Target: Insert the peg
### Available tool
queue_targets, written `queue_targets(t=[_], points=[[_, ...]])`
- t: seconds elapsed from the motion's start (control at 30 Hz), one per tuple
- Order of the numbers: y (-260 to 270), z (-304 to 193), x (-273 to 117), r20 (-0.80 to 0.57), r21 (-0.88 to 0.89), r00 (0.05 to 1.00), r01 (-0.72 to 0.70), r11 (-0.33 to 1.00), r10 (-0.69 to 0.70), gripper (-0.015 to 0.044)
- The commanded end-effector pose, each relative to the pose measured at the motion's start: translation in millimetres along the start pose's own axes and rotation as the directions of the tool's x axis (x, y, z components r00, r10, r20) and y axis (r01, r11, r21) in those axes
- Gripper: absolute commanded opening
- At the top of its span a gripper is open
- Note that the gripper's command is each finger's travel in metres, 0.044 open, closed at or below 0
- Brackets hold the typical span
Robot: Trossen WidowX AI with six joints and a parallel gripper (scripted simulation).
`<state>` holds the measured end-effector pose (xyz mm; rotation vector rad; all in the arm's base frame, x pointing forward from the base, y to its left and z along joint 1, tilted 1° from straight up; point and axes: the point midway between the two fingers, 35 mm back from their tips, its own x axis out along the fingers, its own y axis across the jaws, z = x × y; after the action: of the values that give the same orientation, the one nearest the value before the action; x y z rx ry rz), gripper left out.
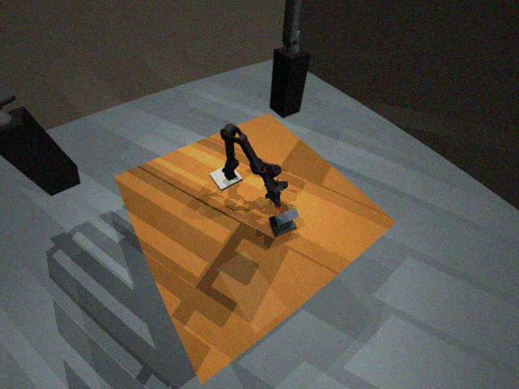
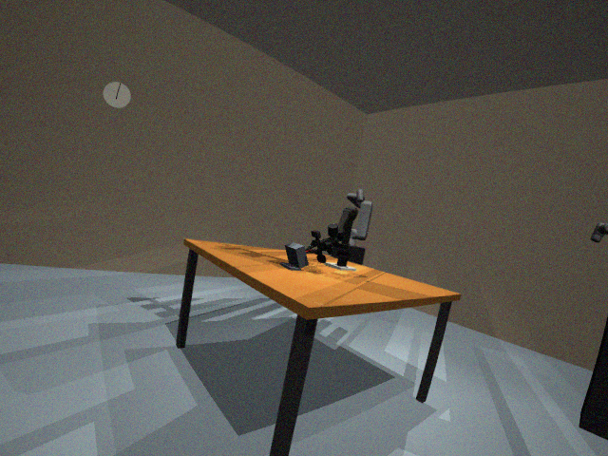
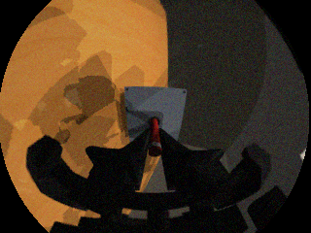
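Top view, left to right: pale base plate [image 1: 220,182] left of frame centre with the arm on it, arm bending over to the right. Claw [image 1: 275,199] [image 2: 311,249] [image 3: 155,130] just right of centre, clenched on the red peg [image 1: 280,209] [image 2: 308,251] [image 3: 155,132]. Peg sticks out past the fingertips toward the grey sloped panel [image 1: 286,215] [image 2: 296,255] [image 3: 155,103], all on the orange worktop [image 1: 335,226] [image 2: 275,275] [image 3: 138,29]. Exterior, left to right: panel, small bit of red peg, claw; the panel block and dark arm parts leave little of the peg in sight. Wrist: peg between fingertips at frame centre, far end at the panel face; hole hard to make out, depth in it can't be told. Dark claw parts cover the panel's lower edge; frame corners black.
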<state>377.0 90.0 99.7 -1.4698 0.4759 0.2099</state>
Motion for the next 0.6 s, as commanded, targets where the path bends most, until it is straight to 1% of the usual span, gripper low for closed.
queue_targets(t=[0.0,0.57], points=[[-1.0,1.3,2.3,0.005,-0.003,1.000,0.002,1.000,-0.002,0.0000],[-0.9,1.2,9.3,0.005,-0.003,1.000,0.002,1.000,-0.002,0.0000]])
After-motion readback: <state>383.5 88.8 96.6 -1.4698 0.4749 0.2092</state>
